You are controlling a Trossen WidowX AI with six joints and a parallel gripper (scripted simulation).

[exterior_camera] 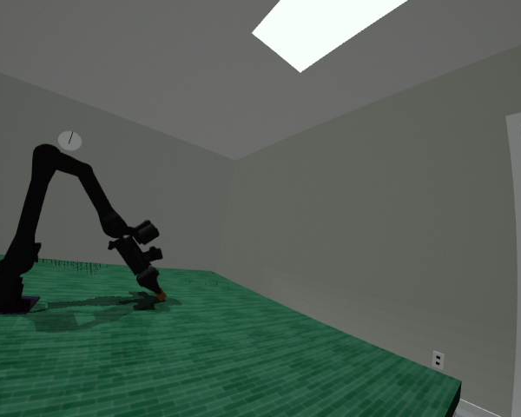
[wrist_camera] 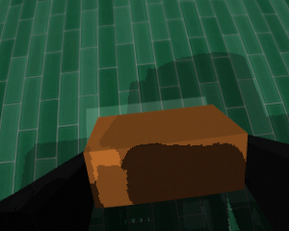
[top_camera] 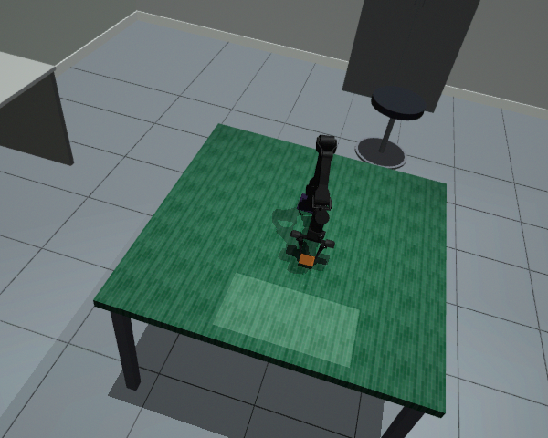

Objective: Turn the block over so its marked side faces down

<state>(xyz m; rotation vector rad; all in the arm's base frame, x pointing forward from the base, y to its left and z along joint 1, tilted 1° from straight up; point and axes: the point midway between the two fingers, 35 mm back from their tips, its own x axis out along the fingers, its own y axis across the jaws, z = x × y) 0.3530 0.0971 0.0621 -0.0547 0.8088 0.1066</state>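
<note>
An orange block (top_camera: 306, 259) (exterior_camera: 161, 294) (wrist_camera: 167, 154) sits between my gripper's (top_camera: 306, 256) (exterior_camera: 157, 291) (wrist_camera: 167, 173) two black fingers. The gripper is shut on it and tilted forward, holding the block low, at or just above the green table (top_camera: 217, 226) (exterior_camera: 252, 359) (wrist_camera: 55, 58). In the wrist view the block's near face is in dark shadow and its top face is plain orange; I see no mark on the faces that show. The arm reaches down from its base (top_camera: 311, 198) (exterior_camera: 4, 287) near the table's middle.
The ceiling light's reflection shows as a lighter green rectangle (top_camera: 283, 316) on the table just in front of the block. A stool (top_camera: 387, 127) and a dark cabinet (top_camera: 406, 46) stand behind the table. A grey counter (top_camera: 10, 89) is at the far left.
</note>
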